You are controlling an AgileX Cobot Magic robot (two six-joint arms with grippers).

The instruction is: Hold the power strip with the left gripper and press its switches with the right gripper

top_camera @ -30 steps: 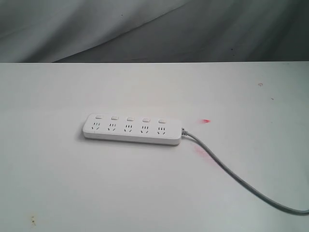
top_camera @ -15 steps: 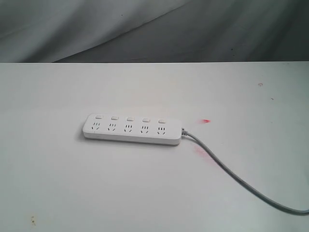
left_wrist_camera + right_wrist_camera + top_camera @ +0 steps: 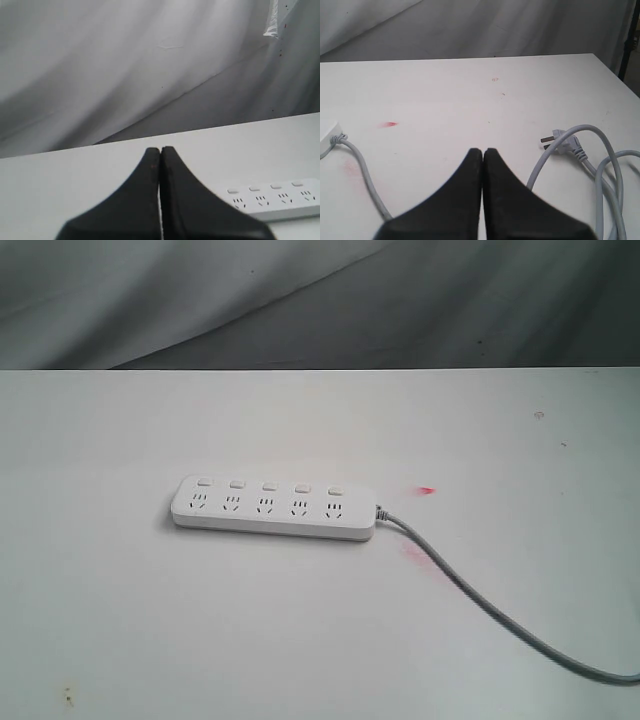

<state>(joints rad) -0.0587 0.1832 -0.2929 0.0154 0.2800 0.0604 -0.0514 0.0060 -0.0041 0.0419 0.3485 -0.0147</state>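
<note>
Power strip [image 3: 272,507] lying flat in the middle of the table [image 3: 120,620], untouched
Left gripper [image 3: 160,150] and right gripper [image 3: 483,151] both pressed together, neither touching it. Looks like light, stiff, slippery plastic; I'd pin the end opposite the cord [image 3: 480,600].

This is looking like a robot lab or test bench rather than a home. A bare white table [image 3: 120,620] is filling the lower three quarters of the exterior view, and a creased grey cloth backdrop [image 3: 300,300] is hanging across the top of the frame behind it. Small red marks [image 3: 427,490] are staining the tabletop right of centre. One power strip [image 3: 272,507] is lying alone mid-frame, its grey cord [image 3: 500,621] trailing off towards the lower right edge.
</note>
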